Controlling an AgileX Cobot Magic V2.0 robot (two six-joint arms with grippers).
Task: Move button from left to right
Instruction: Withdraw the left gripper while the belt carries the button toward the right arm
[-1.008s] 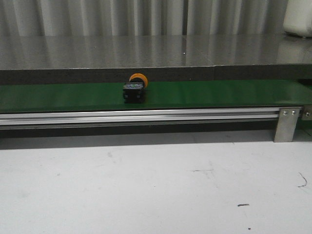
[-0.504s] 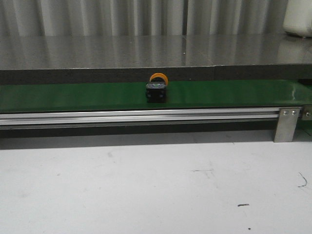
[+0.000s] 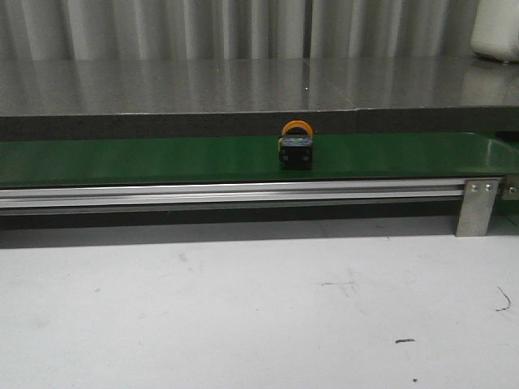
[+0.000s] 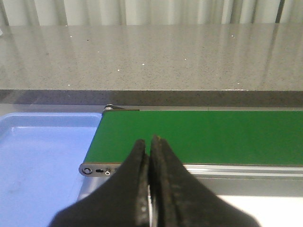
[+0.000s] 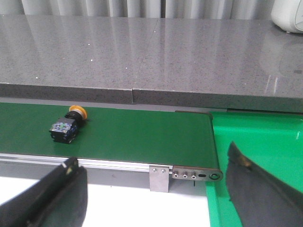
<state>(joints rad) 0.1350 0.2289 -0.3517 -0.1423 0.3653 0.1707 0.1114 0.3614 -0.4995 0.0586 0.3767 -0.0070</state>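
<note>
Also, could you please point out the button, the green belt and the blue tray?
button (image 3: 296, 152), front view, on its black body.
green belt (image 3: 122, 158), front view, on bare belt surface.
blue tray (image 4: 42, 156), left wrist view, on its bare floor.

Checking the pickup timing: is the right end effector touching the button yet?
Apart. The right wrist view shows the button lying on the green belt, with open belt between it and the right end effector.

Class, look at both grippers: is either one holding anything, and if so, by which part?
Nothing is held. The left gripper is shut on nothing, the right gripper is open, and the button lies free on the green belt.
</note>
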